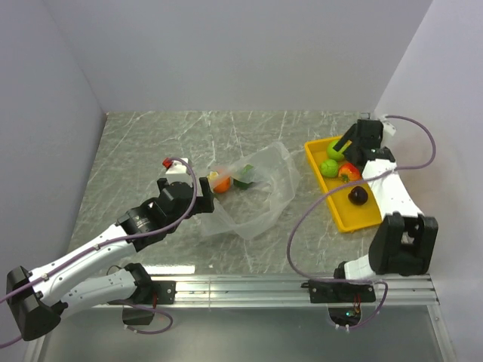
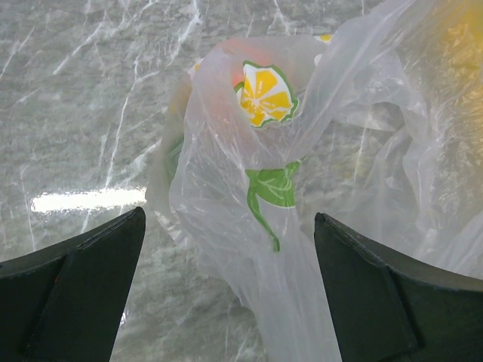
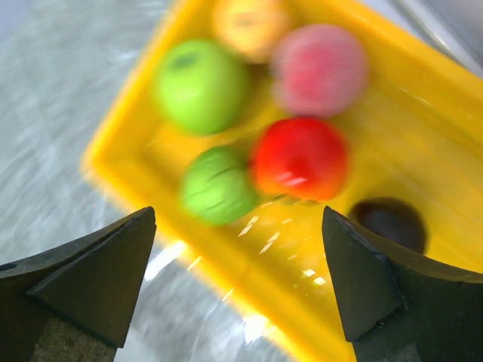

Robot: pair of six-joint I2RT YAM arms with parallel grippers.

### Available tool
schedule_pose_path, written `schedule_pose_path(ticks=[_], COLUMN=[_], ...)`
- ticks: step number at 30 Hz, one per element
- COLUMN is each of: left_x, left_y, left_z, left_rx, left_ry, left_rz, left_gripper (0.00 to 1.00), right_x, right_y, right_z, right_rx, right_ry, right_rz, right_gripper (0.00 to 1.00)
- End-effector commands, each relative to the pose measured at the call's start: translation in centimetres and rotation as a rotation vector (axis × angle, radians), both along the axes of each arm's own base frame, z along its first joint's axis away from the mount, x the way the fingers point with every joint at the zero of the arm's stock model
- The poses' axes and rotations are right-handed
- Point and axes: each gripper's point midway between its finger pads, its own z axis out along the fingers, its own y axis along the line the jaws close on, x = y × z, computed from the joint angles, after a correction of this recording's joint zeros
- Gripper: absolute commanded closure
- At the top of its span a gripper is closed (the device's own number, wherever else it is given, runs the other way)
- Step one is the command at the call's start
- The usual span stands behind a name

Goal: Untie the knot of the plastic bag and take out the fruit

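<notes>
Left gripper (image 2: 230, 222) is sitting open, film of bag (image 1: 256, 192) between its jaws, mid-table; orange (image 1: 221, 182) inside, knot not discernible. Right gripper (image 3: 238, 219) is hovering open and empty over tray (image 1: 358, 220). Risk: left pinching film only, dragging bag, fruit rolling out.

**Both arms extended, both jaws apart**

The left arm (image 1: 98, 249) reaches from the near left corner of the desk (image 1: 143, 143) toward its middle, with the forearm low and slanting. The left gripper (image 1: 202, 186) points away from the near edge, its two dark fingers (image 2: 75, 294) set wide. The right arm (image 1: 392, 196) stretches along the right edge toward the far right corner. The right gripper (image 1: 349, 145) tilts downward, its fingers (image 3: 83, 279) likewise spread wide.
</notes>
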Motion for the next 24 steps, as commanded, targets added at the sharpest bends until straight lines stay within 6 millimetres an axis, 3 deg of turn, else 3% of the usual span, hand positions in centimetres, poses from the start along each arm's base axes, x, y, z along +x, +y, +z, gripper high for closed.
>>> schedule_pose_path(ticks=[1,2,3,4,5,7,8,10,11,13,14,16,17,19,24], left_x=[0.2,0.3,0.3,0.3,0.3,0.3,0.2,0.2,0.3,0.3,0.4,0.6,0.7,0.8,0.9], left_y=[-0.4,-0.4,-0.4,-0.4,-0.5,-0.6,-0.8,-0.8,-0.9,-1.0,-1.1,-1.3,-1.4,-1.8,-2.6], left_z=[1.8,1.7,1.5,1.2,1.0,0.7,0.7,0.6,0.7,0.7,0.7,0.5,0.5,0.1,-2.0], left_rx=[-0.04,-0.038,-0.031,-0.028,-0.029,-0.024,-0.027,-0.024,-0.028,-0.029,-0.032,-0.038,-0.051,-0.059,-0.068], left_ry=[-0.012,-0.009,-0.004,0.005,0.014,0.031,0.036,0.042,0.042,0.046,0.048,0.054,0.058,0.081,0.171], left_rz=[-0.015,-0.015,-0.02,-0.023,-0.031,-0.037,-0.048,-0.052,-0.054,-0.059,-0.059,-0.054,-0.045,-0.038,-0.004], left_gripper=[0.01,0.01,0.01,0.01,0.01,0.01,0.01,0.01,0.01,0.01,0.01,0.02,0.02,0.04,0.12], right_x=[0.1,-0.7,-1.1,-1.9,-2.8,-4.0,-5.0,-6.2,-7.2,-8.2,-9.2,-10.5,-10.7,-11.5,-10.9], right_y=[6.6,8.7,10.4,14.1,15.6,18.9,21.6,24.8,27.6,30.6,33.2,36.4,37.7,39.7,40.9], right_z=[8.2,10.6,11.6,12.8,14.1,15.2,15.5,15.4,14.7,13.9,12.5,11.5,10.0,9.1,4.8], right_rx=[-0.088,-0.095,-0.109,-0.101,-0.098,-0.077,-0.053,-0.005,0.02,0.051,0.06,0.106,0.12,0.162,0.182], right_ry=[-0.23,-0.302,-0.332,-0.378,-0.42,-0.458,-0.473,-0.483,-0.465,-0.451,-0.417,-0.395,-0.357,-0.345,-0.275], right_rz=[0.254,0.326,0.39,0.491,0.534,0.629,0.701,0.791,0.867,0.952,1.025,1.145,1.179,1.224,1.209], right_gripper=[0.06,0.11,0.13,0.13,0.14,0.16,0.19,0.2,0.21,0.22,0.22,0.22,0.23,0.23,0.23])
